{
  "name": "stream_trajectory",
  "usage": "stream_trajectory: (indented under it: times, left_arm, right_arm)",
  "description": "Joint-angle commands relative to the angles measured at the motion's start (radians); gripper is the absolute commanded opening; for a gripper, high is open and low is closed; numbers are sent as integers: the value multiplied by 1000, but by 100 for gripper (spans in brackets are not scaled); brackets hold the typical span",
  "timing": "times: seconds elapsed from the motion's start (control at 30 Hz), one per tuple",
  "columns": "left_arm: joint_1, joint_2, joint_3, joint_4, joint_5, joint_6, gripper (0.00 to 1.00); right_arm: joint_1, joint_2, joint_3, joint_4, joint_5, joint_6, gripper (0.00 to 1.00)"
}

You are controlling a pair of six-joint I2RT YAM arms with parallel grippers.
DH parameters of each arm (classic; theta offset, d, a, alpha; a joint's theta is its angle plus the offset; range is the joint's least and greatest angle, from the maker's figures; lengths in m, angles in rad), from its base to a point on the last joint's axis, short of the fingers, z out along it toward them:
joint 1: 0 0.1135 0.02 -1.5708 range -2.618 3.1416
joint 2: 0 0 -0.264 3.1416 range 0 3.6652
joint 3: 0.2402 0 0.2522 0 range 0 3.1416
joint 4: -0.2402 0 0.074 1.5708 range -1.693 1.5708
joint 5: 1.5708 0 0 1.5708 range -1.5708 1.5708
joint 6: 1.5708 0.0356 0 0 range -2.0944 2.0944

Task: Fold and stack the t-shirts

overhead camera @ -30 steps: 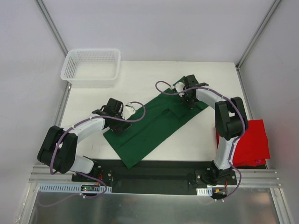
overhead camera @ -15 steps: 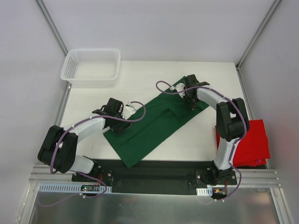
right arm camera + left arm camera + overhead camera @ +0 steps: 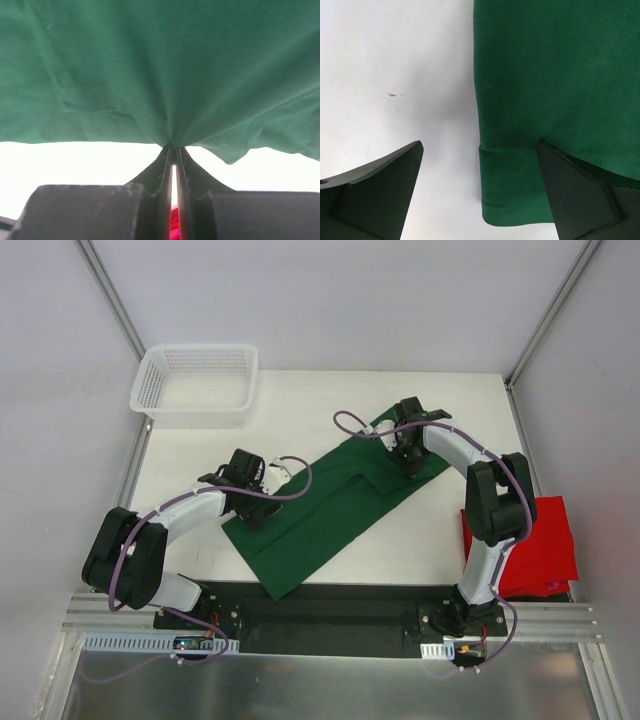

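My right gripper [image 3: 172, 149] pinches a tiny bit of the green shirt [image 3: 160, 65] at its tips. A hard pull could slip it free. My left gripper [image 3: 480, 147] gapes open over the shirt's edge.

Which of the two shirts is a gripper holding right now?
The green shirt, spread diagonally across the table: the right gripper pinches its near edge. The red shirt lies untouched off to the right.
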Motion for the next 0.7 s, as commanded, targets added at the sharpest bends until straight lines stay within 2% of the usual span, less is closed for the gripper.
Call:
stream_trajectory:
  times: [0.0, 0.07, 0.17, 0.2, 0.27, 0.3, 0.33, 0.43, 0.53, 0.67]
  left_arm:
    - [7, 38, -15, -10, 25, -12, 99]
    - [7, 38, -14, -10, 27, -12, 99]
    - [7, 36, -11, -10, 31, -16, 99]
    - [7, 36, -9, -12, 33, -16, 99]
    - [7, 38, -11, -12, 33, -17, 99]
    - [7, 39, -9, -10, 34, -19, 99]
    - [7, 39, -12, -12, 33, -17, 99]
    - [7, 36, -20, -10, 34, -19, 99]
    - [7, 31, -24, -10, 36, -19, 99]
    - [7, 28, -29, -12, 63, -13, 99]
  right_arm:
    - [15, -7, 33, -87, -48, -20, 7]
    - [18, -9, 34, -95, -54, -21, 13]
    - [21, -4, 36, -104, -46, -28, 30]
    - [21, -4, 35, -103, -42, -32, 45]
    - [26, -13, 28, -93, -26, -34, 56]
    - [26, -27, 24, -80, -20, -32, 67]
    - [26, -41, 19, -71, -20, -26, 71]
    - [27, -111, -5, 14, 13, -3, 76]
    - [26, -160, -18, 104, 43, 32, 76]
    - [26, -102, 36, 164, 118, 67, 76]
